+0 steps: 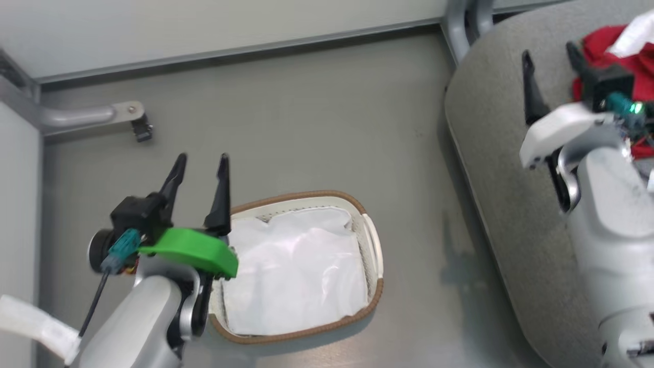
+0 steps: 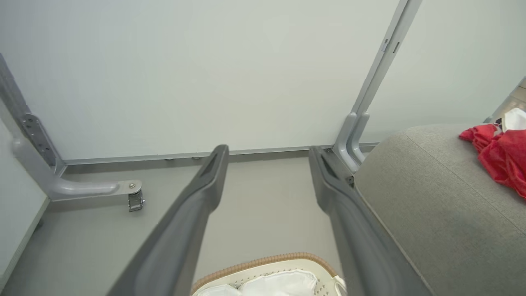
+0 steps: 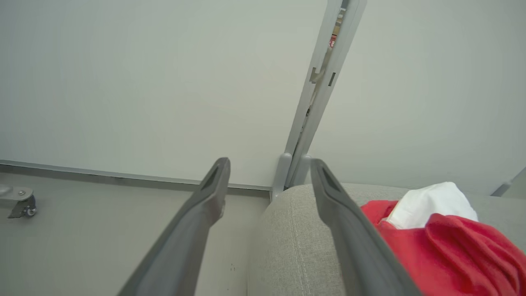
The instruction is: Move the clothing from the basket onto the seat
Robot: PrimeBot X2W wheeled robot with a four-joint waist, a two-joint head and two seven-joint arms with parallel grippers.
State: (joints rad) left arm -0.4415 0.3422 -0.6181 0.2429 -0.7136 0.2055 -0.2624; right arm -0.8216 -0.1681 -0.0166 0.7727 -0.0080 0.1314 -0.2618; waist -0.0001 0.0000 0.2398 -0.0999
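**Floor**: smooth grey-green, matt finish. Faint shadow along the seat's edge.

**Wall panels**: plain, pale grey-white. They meet the floor at a grey metal rail running the full width.

**Upright post**: grey metal, joins two panels. Its foot stands just behind the seat's far corner.

**Bracket leg**: curved grey tube at the floor's far L side, w/ a small caster at its end.

**Basket**: rounded rectangle, cream perforated wall, brown woven-look rim. Stands on the floor, lower centre in head view, apart from the seat. Inside lies a crumpled white liner.

**Seat**: large grey fabric cushion w/ rounded corner and stitched seam, R side of head view. Far bigger than the basket.

**Clothing**: red, bunched, w/ a white panel uppermost. Lies on the seat toward its far R part, well apart from the basket.

**L hand**: green cover at the wrist. Hovers over the basket's L end, fingers pointing toward the wall. Fingers are spread and nothing is held.

**R hand**: white cover at the wrist. Sits over the seat w/ fingers spread apart and nothing btw. them. Its R finger is just beside the clothing; contact cannot be told.
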